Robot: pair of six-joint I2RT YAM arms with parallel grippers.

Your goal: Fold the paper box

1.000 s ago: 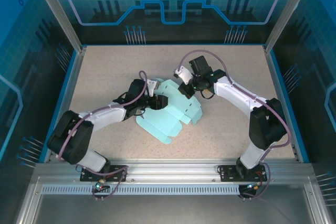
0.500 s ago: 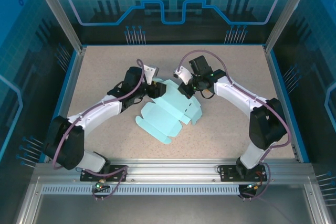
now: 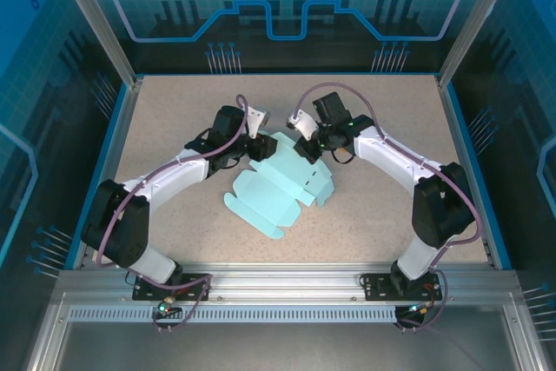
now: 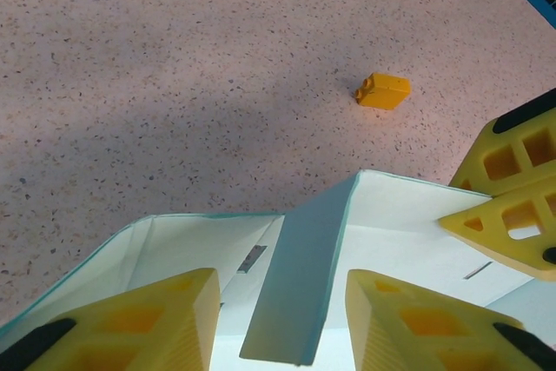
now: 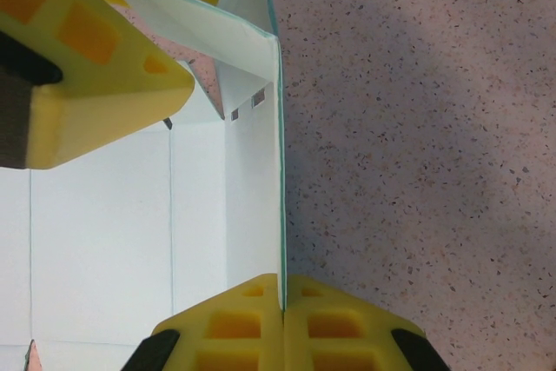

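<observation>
The paper box [image 3: 280,187], a pale light-blue die-cut sheet, lies partly folded mid-table with its far walls raised. My right gripper [image 3: 306,147] is shut on the top edge of one upright wall [image 5: 280,171]; in the right wrist view the fingers [image 5: 234,323] meet on that thin card. My left gripper [image 3: 261,147] sits at the box's far left corner. In the left wrist view its yellow fingers [image 4: 139,319] stand open on either side of a raised flap [image 4: 304,275], with a gap on each side. The white inside of the box [image 4: 408,241] shows behind the flap.
A tiny orange-yellow object [image 4: 383,91] lies on the speckled table [image 3: 391,110] just beyond the box. The right gripper's fingers [image 4: 512,188] are close on the right in the left wrist view. Blue rails [image 3: 122,145] edge the table.
My left gripper has moved from the sheet's left side toward its far corner, and its jaws have narrowed around the raised flap. The right arm has held still on the wall.
</observation>
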